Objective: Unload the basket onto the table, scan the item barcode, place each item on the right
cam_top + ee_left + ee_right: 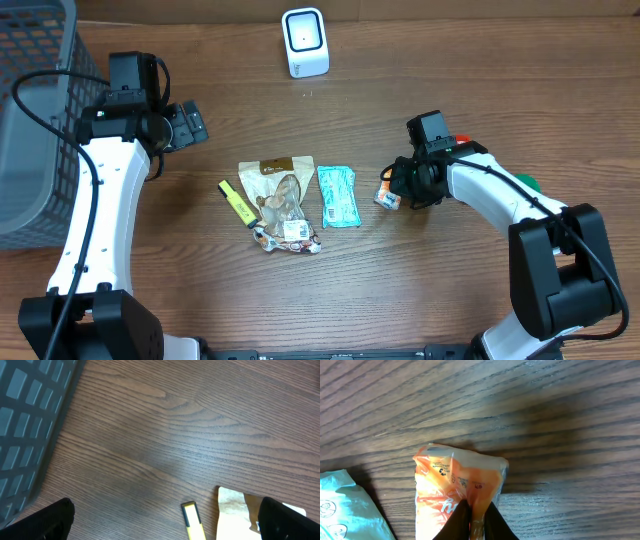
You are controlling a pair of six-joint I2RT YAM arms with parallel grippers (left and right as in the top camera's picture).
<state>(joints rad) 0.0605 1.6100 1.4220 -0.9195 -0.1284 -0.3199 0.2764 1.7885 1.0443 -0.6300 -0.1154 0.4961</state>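
An orange snack packet [455,485] lies on the wooden table, and my right gripper [476,522] is shut on a pinched fold of its wrapper. From overhead the same orange packet [388,197] shows at the tip of the right gripper [403,189], right of centre. The white barcode scanner [304,42] stands at the table's far edge. My left gripper [192,124] hovers open near the upper left, with nothing between its fingers [285,520]. No barcode on the packet is visible in any view.
A teal packet [337,195], a beige and brown pouch [279,190] and a yellow bar [236,203] lie in the table's middle. A small wrapped item [292,236] sits below the pouch. A grey mesh basket [30,110] fills the left edge. A green object [524,184] lies behind the right arm.
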